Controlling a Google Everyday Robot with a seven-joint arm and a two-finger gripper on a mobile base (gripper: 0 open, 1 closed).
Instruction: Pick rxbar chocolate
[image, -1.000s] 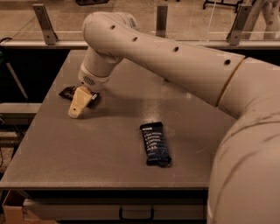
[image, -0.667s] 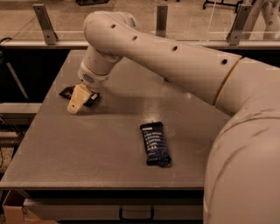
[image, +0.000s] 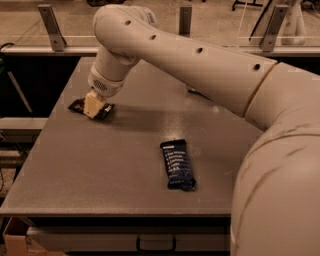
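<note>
Small flat black-brown bar wrapper, the rxbar chocolate (image: 76, 105): lies flat near the far left edge of the grey table top (image: 100, 170); its middle is hidden, only the dark ends show; cream gripper (image: 93, 106) stands directly over it, tip at the wrapper; whether it grips cannot be told; larger navy-blue bar wrapper with white text (image: 177, 164) lies well apart, nearer the front.
</note>
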